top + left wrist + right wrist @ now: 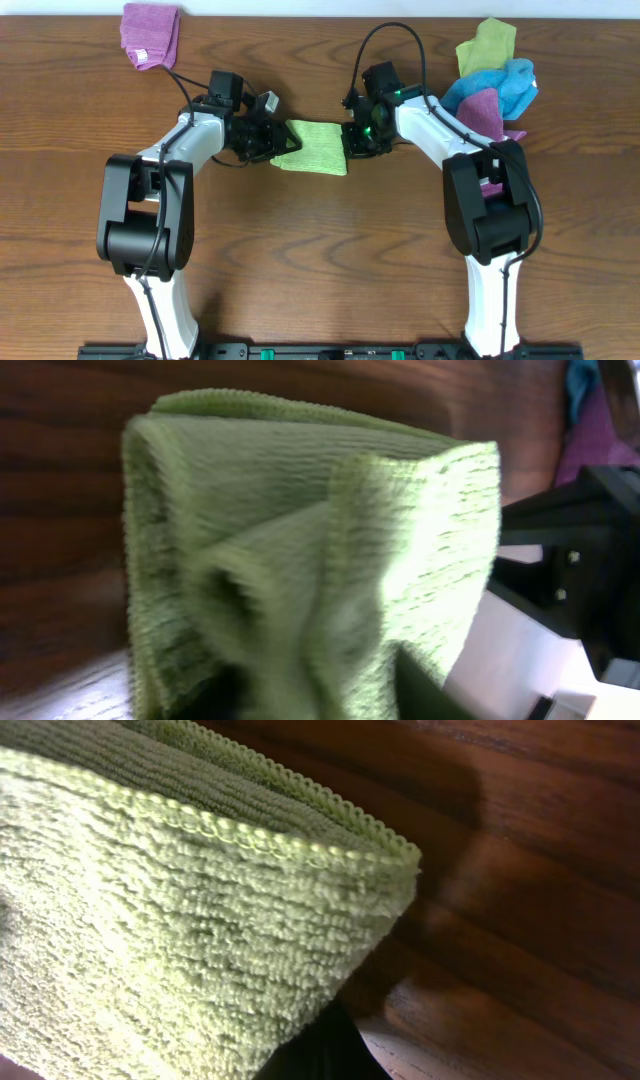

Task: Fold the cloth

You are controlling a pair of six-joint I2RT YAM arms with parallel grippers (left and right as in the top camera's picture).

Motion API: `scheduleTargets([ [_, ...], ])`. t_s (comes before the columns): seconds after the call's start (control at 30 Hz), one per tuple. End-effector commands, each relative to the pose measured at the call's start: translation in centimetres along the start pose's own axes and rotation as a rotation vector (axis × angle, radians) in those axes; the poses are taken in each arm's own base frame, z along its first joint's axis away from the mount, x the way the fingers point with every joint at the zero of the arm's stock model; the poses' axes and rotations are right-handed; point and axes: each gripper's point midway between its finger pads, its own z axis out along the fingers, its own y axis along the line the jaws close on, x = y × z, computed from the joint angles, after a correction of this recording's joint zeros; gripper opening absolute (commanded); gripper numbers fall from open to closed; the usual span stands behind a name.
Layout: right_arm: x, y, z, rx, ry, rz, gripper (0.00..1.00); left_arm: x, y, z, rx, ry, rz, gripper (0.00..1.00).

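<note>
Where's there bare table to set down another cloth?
Widest free patch: bare table nearside of the green cloth, between the left arm and right arm. Also the far strip from the purple cloth toward the middle. Crowded: around the green cloth, and by the cloth pile.

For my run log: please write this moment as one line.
task: fold cloth | green cloth: folded, between the tools | left tool: closing on its left edge | right tool: at right edge, grip unclear

purple towel [150, 33], towel pile [497, 82] (mixed colours)
</note>
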Motion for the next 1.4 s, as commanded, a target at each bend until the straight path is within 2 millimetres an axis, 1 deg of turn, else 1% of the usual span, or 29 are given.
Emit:
scheduleTargets([
  [0.0,1.1,-0.7,1.7,0.02,0.048,0.022,0.01,0.3,1.6,0.6,-0.06,0.008,-0.003,0.16],
  [0.03,0.9,-0.6,1.6,0.02,0.047,0.023,0.01,0.3,1.8,0.5,-0.071,0.008,-0.004,0.06],
  [0.2,0.2,-0.4,0.5,0.021,0.044,0.019,0.01,0.1,2.0,0.5,-0.084,0.0,-0.001,0.06],
  [0.23,0.0,-0.4,0.2,0.022,0.039,0.017,0.01,0.1,2.1,0.5,-0.09,-0.002,-0.001,0.11],
  [0.27,-0.3,-0.4,0.0,0.021,0.035,0.01,0.01,0.1,2.2,0.4,-0.089,-0.003,-0.003,0.31],
  [0.3,-0.4,-0.4,-0.1,0.021,0.032,0.008,0.01,0.0,2.2,0.4,-0.089,-0.003,-0.004,0.59],
  [0.33,-0.6,-0.4,-0.3,0.021,0.029,0.008,0.01,0.1,2.2,0.3,-0.085,-0.003,-0.007,0.73],
  [0.4,-0.5,-0.5,-0.3,0.022,0.034,0.009,0.01,0.2,2.3,0.2,-0.088,0.002,-0.014,0.95],
  [0.43,-0.4,-0.5,-0.3,0.023,0.038,0.01,0.01,0.2,2.4,0.2,-0.089,0.004,-0.012,0.97],
  [0.5,-0.3,-0.6,-0.3,0.024,0.041,0.006,0.01,0.4,2.8,0.1,-0.104,0.009,0.006,0.96],
  [0.6,-0.2,-0.6,-0.3,0.024,0.043,0.003,0.01,0.4,4.4,-0.2,-0.195,0.004,0.0,0.95],
  [0.67,-0.1,-0.6,-0.3,0.025,0.047,-0.009,0.01,0.5,4.5,-0.2,-0.198,0.006,0.003,0.95],
  [0.7,0.0,-0.7,-0.3,0.029,0.05,-0.009,0.01,0.4,4.3,-0.3,-0.185,0.006,0.002,0.96],
  [0.8,0.1,-0.8,-0.4,0.037,0.055,-0.006,0.01,-0.1,2.5,-0.8,-0.096,0.0,0.007,0.95],
  [0.97,0.2,-0.8,-0.4,0.038,0.059,-0.011,0.01,-1.8,1.3,-3.8,-0.093,-0.053,0.02,0.95],
  [1.03,0.2,-0.8,-0.4,0.037,0.059,-0.011,0.01,-2.2,1.2,-4.7,-0.108,-0.073,0.022,0.95],
  [1.13,0.2,-0.8,-0.4,0.038,0.059,-0.011,0.01,-2.2,0.0,-5.4,-0.045,-0.075,0.023,0.95],
  [1.17,0.2,-0.8,-0.4,0.037,0.059,-0.011,0.01,-2.1,-0.7,-5.4,-0.005,-0.07,0.027,0.96],
  [1.2,0.2,-0.8,-0.4,0.038,0.059,-0.011,0.01,-2.1,-0.8,-5.5,-0.001,-0.071,0.027,0.95],
  [1.3,0.2,-0.8,-0.4,0.037,0.059,-0.011,0.01,-2.0,1.9,-5.7,-0.151,-0.076,0.013,0.95],
  [1.37,0.2,-0.8,-0.4,0.038,0.059,-0.011,0.01,-1.9,2.6,-5.8,-0.193,-0.075,0.014,0.95],
])
